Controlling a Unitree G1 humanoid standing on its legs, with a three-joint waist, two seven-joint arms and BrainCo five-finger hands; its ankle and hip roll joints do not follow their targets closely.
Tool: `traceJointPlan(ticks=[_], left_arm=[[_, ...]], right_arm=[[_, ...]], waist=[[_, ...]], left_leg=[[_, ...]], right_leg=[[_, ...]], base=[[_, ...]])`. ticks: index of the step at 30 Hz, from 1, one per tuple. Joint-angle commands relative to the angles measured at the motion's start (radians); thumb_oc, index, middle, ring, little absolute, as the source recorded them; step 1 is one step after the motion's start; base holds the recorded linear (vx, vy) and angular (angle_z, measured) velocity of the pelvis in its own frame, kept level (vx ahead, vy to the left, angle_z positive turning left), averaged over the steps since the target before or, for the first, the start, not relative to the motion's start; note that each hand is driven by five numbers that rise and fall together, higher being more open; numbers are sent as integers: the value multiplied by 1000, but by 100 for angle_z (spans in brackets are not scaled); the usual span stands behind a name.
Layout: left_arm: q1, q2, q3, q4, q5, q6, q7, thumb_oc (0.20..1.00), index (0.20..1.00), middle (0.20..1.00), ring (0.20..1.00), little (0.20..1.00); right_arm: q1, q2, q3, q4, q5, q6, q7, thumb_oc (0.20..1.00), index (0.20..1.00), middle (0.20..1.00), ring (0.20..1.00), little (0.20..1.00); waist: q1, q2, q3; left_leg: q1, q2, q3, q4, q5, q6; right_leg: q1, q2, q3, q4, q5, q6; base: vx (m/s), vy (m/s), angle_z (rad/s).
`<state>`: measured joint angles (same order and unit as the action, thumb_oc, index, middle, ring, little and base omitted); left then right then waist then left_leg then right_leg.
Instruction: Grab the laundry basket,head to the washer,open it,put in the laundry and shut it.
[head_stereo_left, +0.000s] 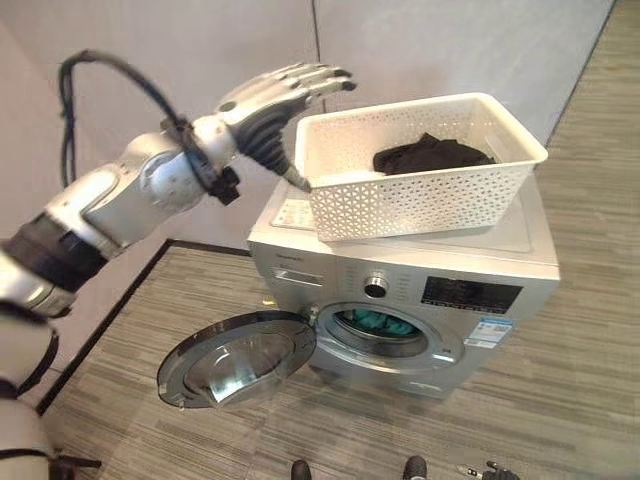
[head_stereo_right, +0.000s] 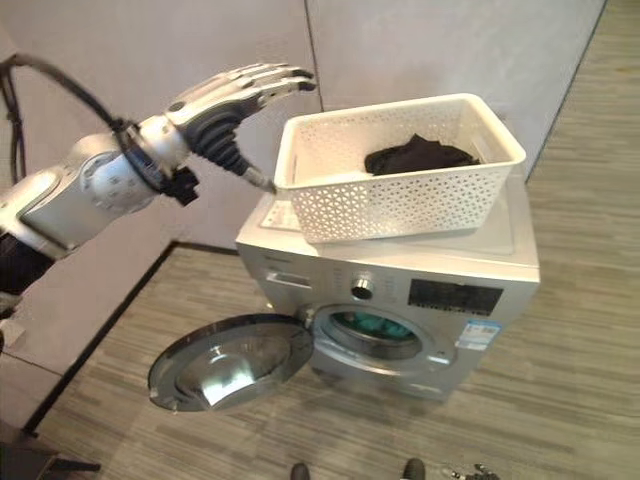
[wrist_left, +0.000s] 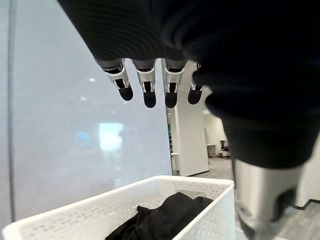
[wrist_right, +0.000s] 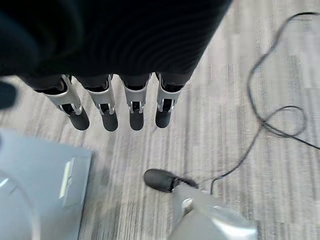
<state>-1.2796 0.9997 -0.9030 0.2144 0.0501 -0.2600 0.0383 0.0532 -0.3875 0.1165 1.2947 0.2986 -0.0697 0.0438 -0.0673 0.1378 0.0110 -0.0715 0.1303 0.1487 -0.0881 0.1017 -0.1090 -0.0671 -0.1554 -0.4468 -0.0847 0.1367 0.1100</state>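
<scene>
Two hands, fingers straight, holding nothing: left hand (head_stereo_left: 272, 92) raised beside basket (head_stereo_left: 420, 205) with dark laundry (head_stereo_left: 432, 153) just past its fingertips; right hand (wrist_right: 107, 107) above floor (wrist_right: 235, 80).

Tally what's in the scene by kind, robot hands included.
Washer: 1, door open
Laundry basket: 1, on the washer's top
Dark laundry: 1 pile, in the basket
Hands: 2, left hand, right hand
Total: 5
</scene>
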Motion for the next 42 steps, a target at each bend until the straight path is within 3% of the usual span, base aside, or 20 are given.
traceJointPlan(ticks=[1, 5, 14, 20, 26, 33, 42], left_arm=[[-89, 47, 75, 142, 8, 35, 44, 1000, 1000, 1000, 1000, 1000], [-203, 7, 16, 317, 5, 52, 65, 1000, 1000, 1000, 1000, 1000], [-406, -101, -87, 770, -47, 86, 70, 1000, 1000, 1000, 1000, 1000], [-433, -145, -94, 782, -40, 90, 79, 1000, 1000, 1000, 1000, 1000], [-458, -173, -121, 752, -28, 84, 76, 1000, 1000, 1000, 1000, 1000], [-371, -128, -253, 576, 72, 75, -91, 1000, 1000, 1000, 1000, 1000], [-324, -139, -258, 639, 166, 100, -90, 1000, 1000, 1000, 1000, 1000]], right_arm=[[-8, -13, -3, -8, -9, -10, -21, 1000, 1000, 1000, 1000, 1000], [-22, -32, -6, -20, 2, -16, -26, 1000, 1000, 1000, 1000, 1000], [-77, -35, 35, -71, 49, -33, -27, 1000, 1000, 1000, 1000, 1000], [-62, -26, 44, -51, 38, -32, -27, 1000, 1000, 1000, 1000, 1000], [-55, -37, 32, -25, 37, -27, -26, 1000, 1000, 1000, 1000, 1000], [-26, -68, -12, -12, 35, -31, -25, 1000, 1000, 1000, 1000, 1000], [-66, -85, 23, -3, 20, -32, -14, 1000, 1000, 1000, 1000, 1000]], waist=[[18, -47, 63], [-9, -35, 84], [-61, -49, 103], [-75, -55, 112], [-85, -42, 127], [-58, -25, 129], [-34, -25, 143]], left_leg=[[25, 15, 4, 1, -39, -24], [9, 18, 25, 1, -34, -27], [-20, 30, 75, 1, -21, -32], [-23, 36, 87, 1, -23, -33], [-27, 38, 99, 1, -23, -34], [-19, 38, 79, 1, -25, -36], [-26, 32, 61, 1, -25, -30]], right_leg=[[8, -82, 14, -3, 24, 113], [-30, -78, 43, -3, 34, 118], [-107, -64, 105, -3, 55, 119], [-125, -61, 123, -3, 56, 118], [-143, -60, 143, -3, 58, 118], [-115, -67, 114, -3, 47, 121], [-102, -74, 90, -3, 47, 121]], base=[[-29, 14, -15], [-33, 15, -17], [-3, 5, -19], [11, -3, -13], [17, 2, -9], [9, -5, -1], [-19, -4, 9]])
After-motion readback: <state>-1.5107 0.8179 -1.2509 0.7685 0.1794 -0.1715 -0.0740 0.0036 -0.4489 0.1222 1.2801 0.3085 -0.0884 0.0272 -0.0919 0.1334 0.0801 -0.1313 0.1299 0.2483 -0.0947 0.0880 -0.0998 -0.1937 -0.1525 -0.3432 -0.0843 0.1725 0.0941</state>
